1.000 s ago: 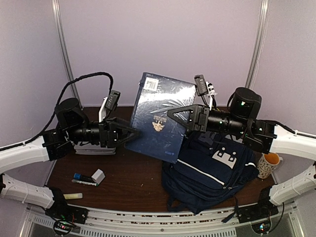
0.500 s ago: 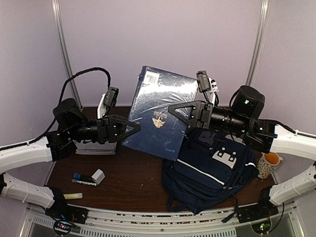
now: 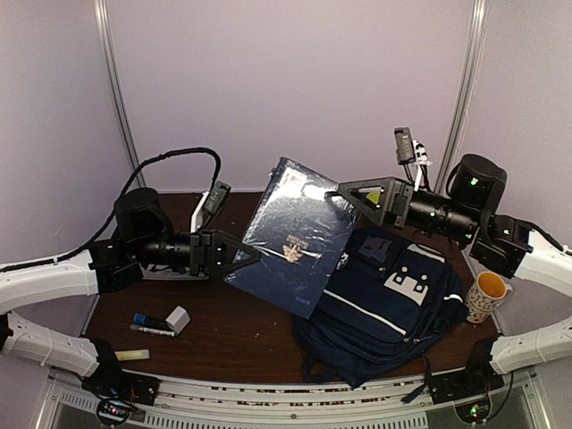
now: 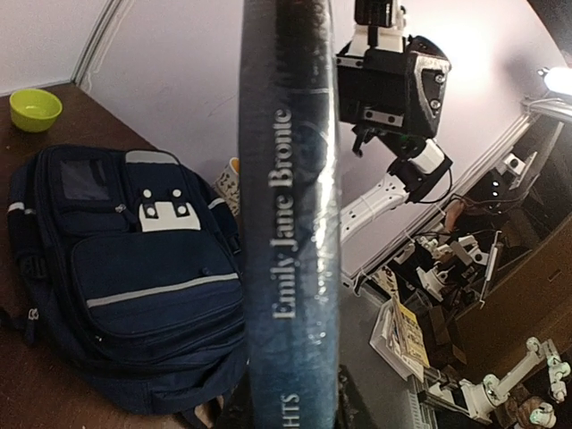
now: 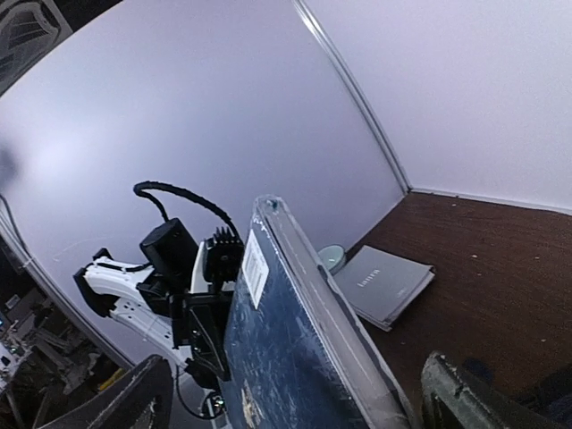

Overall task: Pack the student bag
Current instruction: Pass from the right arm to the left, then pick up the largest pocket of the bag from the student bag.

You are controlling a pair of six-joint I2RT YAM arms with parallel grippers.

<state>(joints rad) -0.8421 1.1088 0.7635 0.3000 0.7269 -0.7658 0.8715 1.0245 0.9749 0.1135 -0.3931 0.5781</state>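
Note:
The student bag (image 3: 384,304) is a navy backpack with white stripe trim, lying on the table at the right; the left wrist view shows the bag (image 4: 134,268) beside the book. A dark blue book (image 3: 295,234) with an emblem hangs tilted above the table, left of the bag. My left gripper (image 3: 248,256) is shut on its spine edge, and the spine (image 4: 290,223) fills the left wrist view. My right gripper (image 3: 349,193) is open just off the book's upper right corner. In the right wrist view the book (image 5: 295,340) shows between the wide fingers (image 5: 134,402), touching neither.
A grey book (image 5: 384,286) lies flat at the back left, partly under my left arm. A marker (image 3: 152,323) and an eraser (image 3: 178,317) lie at the front left. A patterned cup (image 3: 485,295) stands right of the bag. A green bowl (image 4: 34,109) sits beyond the bag.
My right gripper has opened, let go of the book and drawn back to the right. The book, now in the left gripper alone, has tipped lower.

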